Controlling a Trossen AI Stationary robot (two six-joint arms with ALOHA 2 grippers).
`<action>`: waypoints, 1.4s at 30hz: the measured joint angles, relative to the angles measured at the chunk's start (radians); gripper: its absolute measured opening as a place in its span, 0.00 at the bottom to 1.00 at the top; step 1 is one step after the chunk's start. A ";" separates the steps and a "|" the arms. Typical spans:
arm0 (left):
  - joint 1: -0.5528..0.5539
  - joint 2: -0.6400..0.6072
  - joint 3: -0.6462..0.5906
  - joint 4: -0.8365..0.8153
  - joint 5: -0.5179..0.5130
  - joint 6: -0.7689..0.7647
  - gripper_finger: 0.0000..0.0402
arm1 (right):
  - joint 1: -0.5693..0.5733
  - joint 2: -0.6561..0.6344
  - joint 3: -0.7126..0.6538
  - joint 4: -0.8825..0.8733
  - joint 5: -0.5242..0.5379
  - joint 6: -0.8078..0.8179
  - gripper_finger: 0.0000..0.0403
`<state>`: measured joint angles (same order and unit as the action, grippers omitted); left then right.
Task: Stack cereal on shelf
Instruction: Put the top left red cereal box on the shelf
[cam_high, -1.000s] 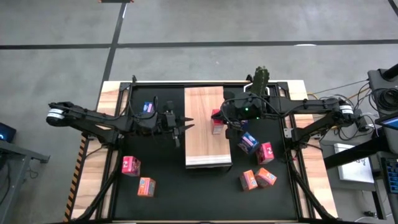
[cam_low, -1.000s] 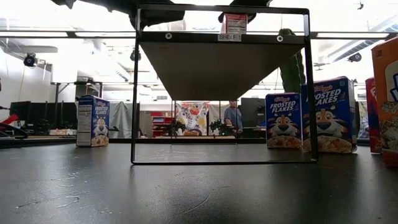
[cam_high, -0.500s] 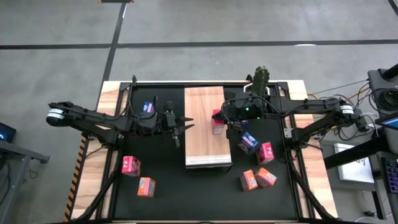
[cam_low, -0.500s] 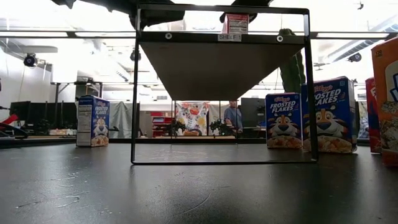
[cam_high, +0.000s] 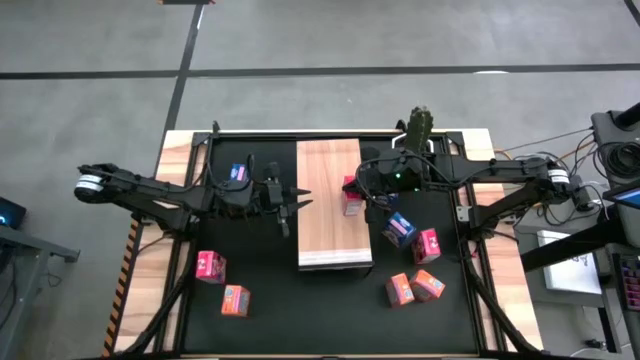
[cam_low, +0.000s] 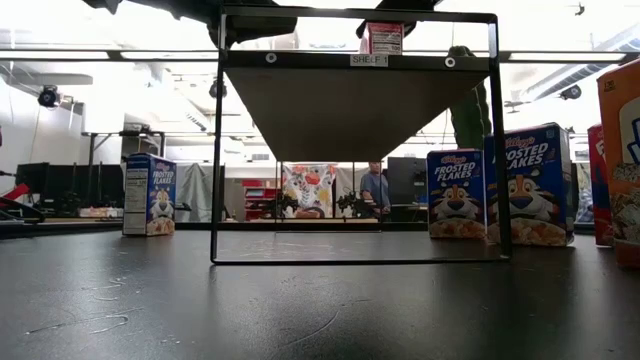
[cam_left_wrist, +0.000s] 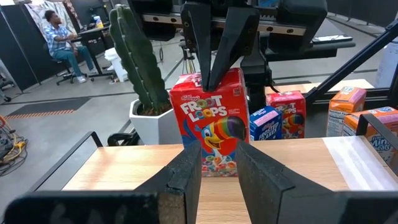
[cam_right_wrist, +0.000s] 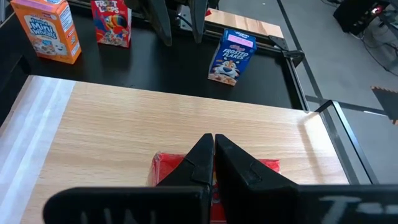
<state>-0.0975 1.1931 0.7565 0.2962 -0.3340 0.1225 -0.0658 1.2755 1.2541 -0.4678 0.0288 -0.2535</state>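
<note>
One cereal box (cam_high: 350, 196) is standing on the shelf (cam_high: 333, 235); other boxes are standing beside the shelf, on either side.

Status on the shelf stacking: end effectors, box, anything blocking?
Right end effector shut on Froot Loops box, upright on shelf. Left end effector empty, at shelf's left edge. Nothing blocking.

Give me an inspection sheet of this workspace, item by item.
Surface: black mat on a wooden table.
Job's things: red box upright on the shelf; other boxes on the mat either side.
Clutter: cactus in a white pot behind the shelf.
Grippers: right gripper shut on the red box's top; left gripper at the shelf's left edge, holding nothing.
Cables: bundle off the table's right.
Surroundings: seated person at a desk.
</note>
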 joint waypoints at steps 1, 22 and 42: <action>0.000 0.000 0.000 0.000 0.000 0.000 0.21 | 0.000 0.000 0.000 -0.001 0.000 0.000 0.02; 0.000 0.000 0.000 0.001 0.000 0.000 0.21 | 0.000 -0.018 -0.002 -0.005 -0.001 0.002 0.02; 0.000 0.000 0.000 -0.001 0.000 -0.011 0.21 | 0.003 -0.048 -0.003 0.039 -0.003 -0.011 0.02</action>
<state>-0.0975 1.1931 0.7567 0.2951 -0.3336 0.1118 -0.0631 1.2278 1.2514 -0.4286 0.0261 -0.2642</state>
